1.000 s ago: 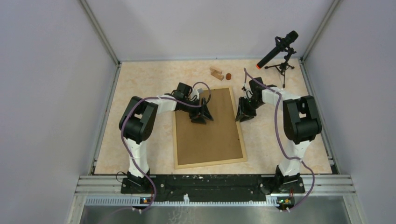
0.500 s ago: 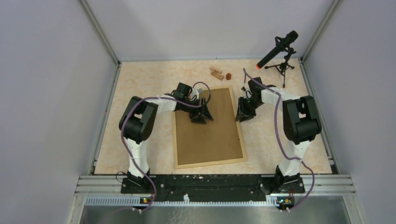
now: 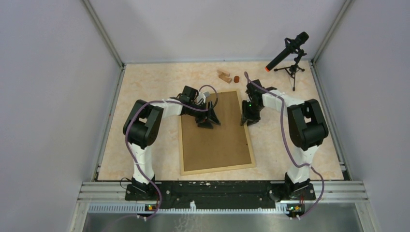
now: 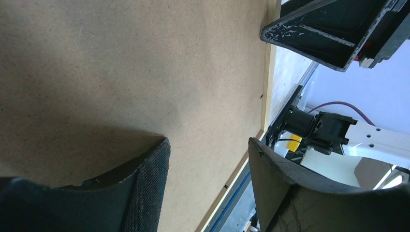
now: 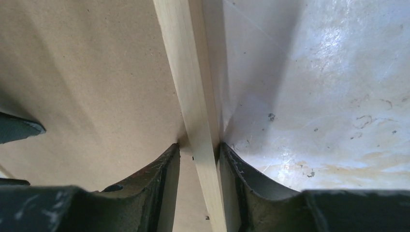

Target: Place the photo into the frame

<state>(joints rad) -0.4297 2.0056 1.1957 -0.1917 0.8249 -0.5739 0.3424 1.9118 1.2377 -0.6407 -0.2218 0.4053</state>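
Observation:
The frame point(image 3: 217, 140) lies back up on the table, its brown board point(image 4: 121, 63) showing inside pale rails. The photo is out of view. My left gripper point(image 3: 209, 121) hovers open over the board's upper left part; in the left wrist view nothing sits between its fingertips point(image 4: 208, 145). My right gripper point(image 3: 249, 118) is at the frame's right rail, near the middle. It straddles that rail point(image 5: 186, 72) with its jaws open point(image 5: 199, 147). The outer finger lies against the wood and a strip of board shows beside the inner finger.
Small wooden blocks point(image 3: 224, 76) and a brown cylinder point(image 3: 236, 79) lie just beyond the frame's top edge. A microphone on a tripod point(image 3: 290, 53) stands at the back right. Grey walls enclose the table on three sides.
My right gripper has shifted slightly left and turned a little at the frame's right rail. The left arm and the frame have not moved.

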